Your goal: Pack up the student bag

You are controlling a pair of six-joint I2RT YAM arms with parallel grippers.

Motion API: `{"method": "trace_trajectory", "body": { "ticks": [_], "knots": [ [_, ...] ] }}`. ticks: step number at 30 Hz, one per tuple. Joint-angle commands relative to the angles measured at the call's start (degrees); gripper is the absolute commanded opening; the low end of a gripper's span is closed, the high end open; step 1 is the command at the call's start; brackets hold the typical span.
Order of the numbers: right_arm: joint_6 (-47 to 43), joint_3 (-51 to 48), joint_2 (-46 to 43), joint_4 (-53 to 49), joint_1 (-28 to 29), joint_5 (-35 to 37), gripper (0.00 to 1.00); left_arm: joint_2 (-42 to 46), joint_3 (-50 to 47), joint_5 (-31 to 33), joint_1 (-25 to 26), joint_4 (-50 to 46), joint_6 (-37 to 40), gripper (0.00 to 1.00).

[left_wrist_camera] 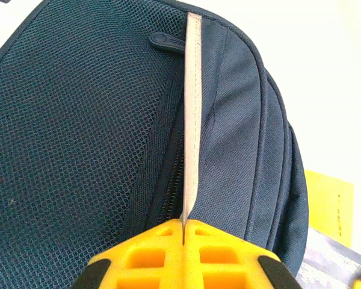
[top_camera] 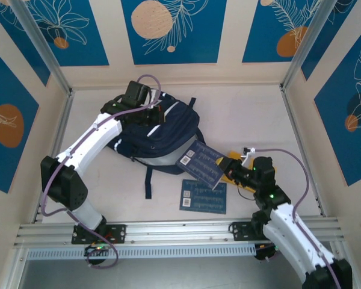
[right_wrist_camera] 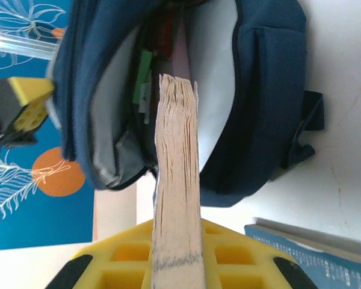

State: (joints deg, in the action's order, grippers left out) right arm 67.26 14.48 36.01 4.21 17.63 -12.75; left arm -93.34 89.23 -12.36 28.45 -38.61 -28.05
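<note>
The student bag (top_camera: 161, 137) is lying on the table (top_camera: 246, 114), its mouth gaping toward the right gripper (top_camera: 227, 167); inside it you are seeing pale lining and something green and red, too blurred to name. The book (top_camera: 200, 160) is tilting just short of that mouth, its long axis pointing straight into the opening. A second book (top_camera: 203, 197) is lying flat close beside the bag's mouth. The right gripper, nearer the mouth, is clamping the book; the left gripper (top_camera: 145, 113) is pinching shut on a pale strip (left_wrist_camera: 192, 120) at the bag's opposite rim.
</note>
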Motion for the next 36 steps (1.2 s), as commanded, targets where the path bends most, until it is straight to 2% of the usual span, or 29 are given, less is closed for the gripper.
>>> {"method": "trace_trajectory", "body": {
  "ticks": [1, 5, 8, 10, 13, 15, 18, 24, 30, 33, 36],
  "knots": [
    [3.6, 4.4, 9.0, 12.7, 0.7, -2.2, 0.0, 3.7, 0.2, -5.6, -0.3, 1.5, 1.0, 0.0],
    [6.8, 7.5, 16.2, 23.1, 2.2, -2.0, 0.0, 2.8, 0.8, -7.0, -0.3, -2.0, 3.5, 0.02],
    [7.1, 9.1, 18.0, 26.9, 3.9, -0.4, 0.0, 2.5, 2.0, -7.4, 0.4, -5.7, 6.2, 0.22],
    [7.7, 8.9, 18.7, 30.0, 5.0, 0.5, 0.0, 2.7, 3.2, -5.7, 1.5, -8.4, 8.1, 0.38],
    [8.3, 8.8, 19.1, 32.5, 6.1, 1.1, 0.0, 2.7, 5.3, -3.8, 3.8, -11.1, 10.9, 0.56],
    [8.1, 8.9, 19.1, 32.6, 6.9, 1.4, 0.0, 1.8, 7.0, -2.1, 6.5, -12.6, 13.3, 0.66],
    [8.2, 8.9, 18.9, 32.3, 7.7, 2.0, 0.0, -1.3, 10.4, 3.0, 10.8, -16.1, 16.9, 0.73],
    [8.7, 8.4, 17.6, 31.4, 8.6, 2.9, 0.0, -6.7, 12.5, 12.9, 15.1, -17.8, 20.0, 0.73],
    [8.9, 8.2, 17.0, 30.8, 9.4, 3.7, 0.0, -10.9, 11.5, 15.0, 16.3, -16.2, 20.2, 0.66],
    [9.1, 8.3, 17.1, 30.8, 9.7, 3.9, 0.0, -12.1, 11.0, 15.1, 16.4, -14.9, 19.7, 0.52],
    [8.9, 8.4, 16.9, 30.6, 10.0, 3.9, 0.0, -12.3, 10.7, 15.1, 16.3, -14.2, 19.6, 0.2]
  ]
}}
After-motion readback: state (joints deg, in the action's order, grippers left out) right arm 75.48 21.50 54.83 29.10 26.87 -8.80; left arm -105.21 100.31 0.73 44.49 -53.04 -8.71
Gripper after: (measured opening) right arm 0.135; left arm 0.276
